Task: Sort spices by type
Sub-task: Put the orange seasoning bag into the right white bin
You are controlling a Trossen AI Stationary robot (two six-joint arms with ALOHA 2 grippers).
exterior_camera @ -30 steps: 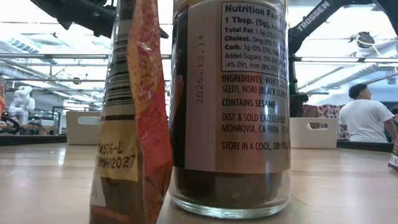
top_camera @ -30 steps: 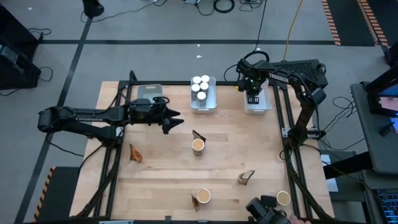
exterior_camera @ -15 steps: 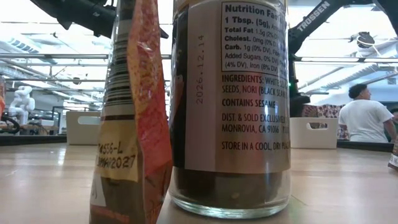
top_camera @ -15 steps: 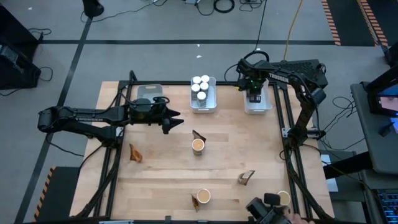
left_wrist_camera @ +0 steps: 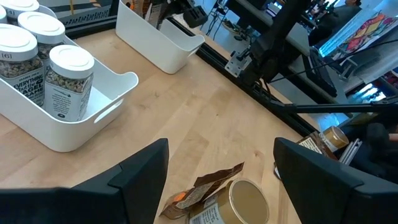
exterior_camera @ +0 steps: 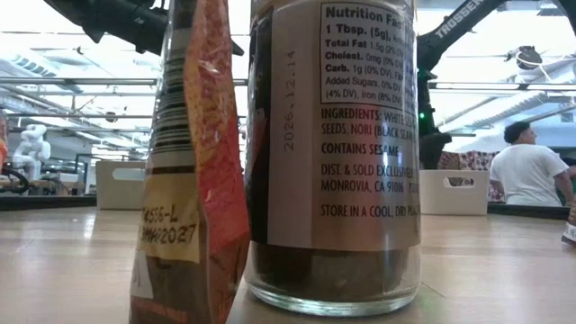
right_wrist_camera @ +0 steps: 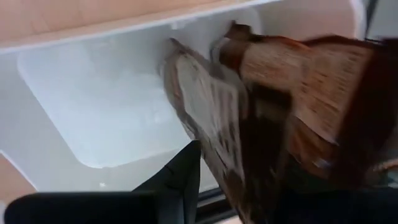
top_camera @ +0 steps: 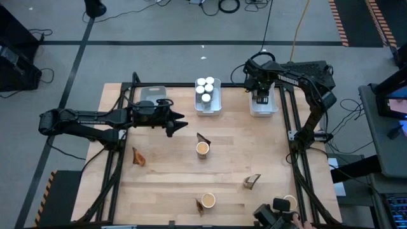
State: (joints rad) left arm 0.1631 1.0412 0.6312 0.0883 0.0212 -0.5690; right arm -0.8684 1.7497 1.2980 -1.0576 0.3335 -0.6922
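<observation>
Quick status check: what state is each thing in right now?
Left gripper: open, empty, above the table.
Right gripper: over the right tray, a pouch between its fingers.
Jars: upright in the middle tray.
Tubs: on the table, unsorted.
Left tray: contents not visible.

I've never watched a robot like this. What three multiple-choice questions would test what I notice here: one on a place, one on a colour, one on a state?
1. Where do the capped jars stand?
A. On bare wood
B. In the middle tray
C. On the floor

2. What colour is the tray under the right gripper?
A. White
B. Red
C. Black

3. How is the left gripper?
A. Shut on a jar
B. Shut on a pouch
C. Open, empty

Answers: 1 B, the high view shows the jars clustered inside that tray. 2 A, its rim shows white around the gripper. 3 C, the left wrist view shows its fingers apart with nothing between them.
</observation>
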